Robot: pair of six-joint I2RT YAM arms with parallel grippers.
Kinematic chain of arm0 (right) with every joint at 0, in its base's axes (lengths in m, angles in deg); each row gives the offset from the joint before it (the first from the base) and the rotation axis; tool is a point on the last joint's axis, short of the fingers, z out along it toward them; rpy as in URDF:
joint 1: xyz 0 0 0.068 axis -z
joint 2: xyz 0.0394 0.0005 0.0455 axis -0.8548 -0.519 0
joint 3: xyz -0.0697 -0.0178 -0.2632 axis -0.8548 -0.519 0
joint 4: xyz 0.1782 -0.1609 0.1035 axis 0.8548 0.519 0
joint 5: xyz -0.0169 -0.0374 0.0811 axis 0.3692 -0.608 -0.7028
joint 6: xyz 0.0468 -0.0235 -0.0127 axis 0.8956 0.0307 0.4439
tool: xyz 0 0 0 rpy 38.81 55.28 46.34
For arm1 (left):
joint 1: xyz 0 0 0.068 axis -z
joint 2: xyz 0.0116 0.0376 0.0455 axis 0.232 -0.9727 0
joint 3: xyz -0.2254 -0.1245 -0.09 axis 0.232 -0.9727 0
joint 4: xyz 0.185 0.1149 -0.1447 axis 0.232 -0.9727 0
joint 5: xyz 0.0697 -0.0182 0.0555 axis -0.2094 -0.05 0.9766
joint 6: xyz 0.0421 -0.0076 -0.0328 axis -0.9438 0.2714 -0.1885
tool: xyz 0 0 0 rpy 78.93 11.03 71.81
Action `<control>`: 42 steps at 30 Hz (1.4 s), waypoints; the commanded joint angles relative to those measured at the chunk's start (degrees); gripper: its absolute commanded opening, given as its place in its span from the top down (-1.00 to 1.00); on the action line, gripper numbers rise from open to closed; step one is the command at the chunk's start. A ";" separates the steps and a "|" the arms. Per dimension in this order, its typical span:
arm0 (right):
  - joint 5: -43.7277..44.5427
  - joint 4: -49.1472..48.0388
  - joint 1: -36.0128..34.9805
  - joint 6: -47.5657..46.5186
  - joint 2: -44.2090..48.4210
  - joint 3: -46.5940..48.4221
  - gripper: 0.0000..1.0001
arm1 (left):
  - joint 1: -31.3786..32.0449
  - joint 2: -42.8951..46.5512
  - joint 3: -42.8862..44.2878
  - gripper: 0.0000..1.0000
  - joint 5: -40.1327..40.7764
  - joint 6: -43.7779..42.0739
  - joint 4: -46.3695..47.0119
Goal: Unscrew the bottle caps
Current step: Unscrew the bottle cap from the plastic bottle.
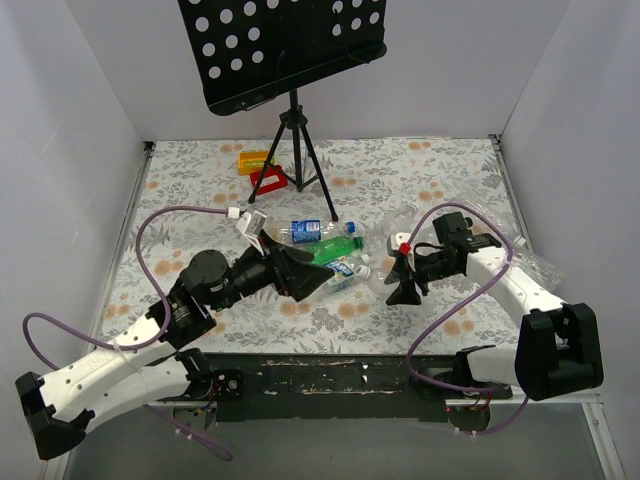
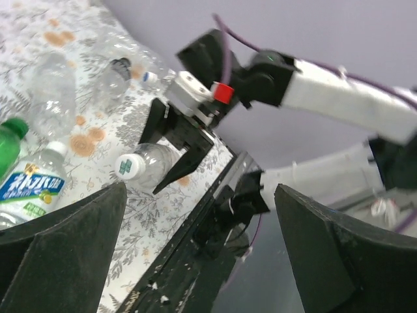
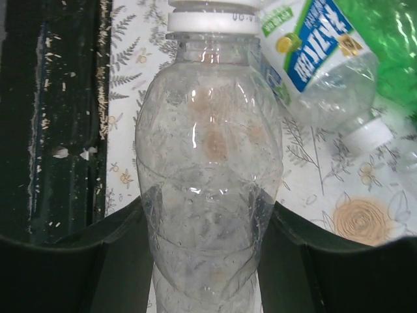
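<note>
the right pincer (image 3: 208, 261) is clenched on a clear bottle (image 3: 208, 150), one black finger pressed against each side of the bottle's lower body. a white cap (image 3: 212, 23) sits on the bottle's neck, at the end away from the wrist. in the left wrist view the bottle is low over the flowered table (image 1: 200, 190), near its front edge, with the capped end turned toward the left arm.

the left pincer (image 2: 200, 189) is released, its fingers spread wide, and it faces the capped end from a short way off without touching it.

just beside the held bottle lie a bottle with a blue and white label (image 3: 319, 59), wearing its own white cap (image 3: 368, 134), and a green bottle (image 1: 335, 248). more clear bottles (image 1: 400, 225) lie on the right side of the table.

at the back, a black music stand (image 1: 290, 50) rises on a tripod, with the red and yellow blocks (image 1: 262, 170) close to its feet.
</note>
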 commanded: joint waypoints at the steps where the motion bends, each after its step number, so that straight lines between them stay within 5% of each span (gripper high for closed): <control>1: -5.94 9.55 -2.41 -10.57 -1.73 3.58 0.84 | -0.28 1.97 -4.98 -0.96 -15.41 -17.37 4.70; 6: -6.47 11.31 -3.73 -12.78 -2.26 3.58 0.85 | -0.28 -2.50 -8.41 -0.96 -24.21 -24.31 11.54; 18: -6.04 12.55 -5.05 -14.28 -3.05 3.32 0.85 | -0.28 -16.57 -10.35 -0.89 -29.66 -34.35 27.63; 34: -5.51 12.55 -5.40 -14.36 -4.37 3.32 0.85 | -0.28 -23.87 -8.42 -0.44 -28.00 -38.22 27.03; 42: -5.42 12.55 -5.49 -14.36 -4.37 3.32 0.85 | -0.28 -27.04 -5.35 0.13 -29.75 -37.95 23.69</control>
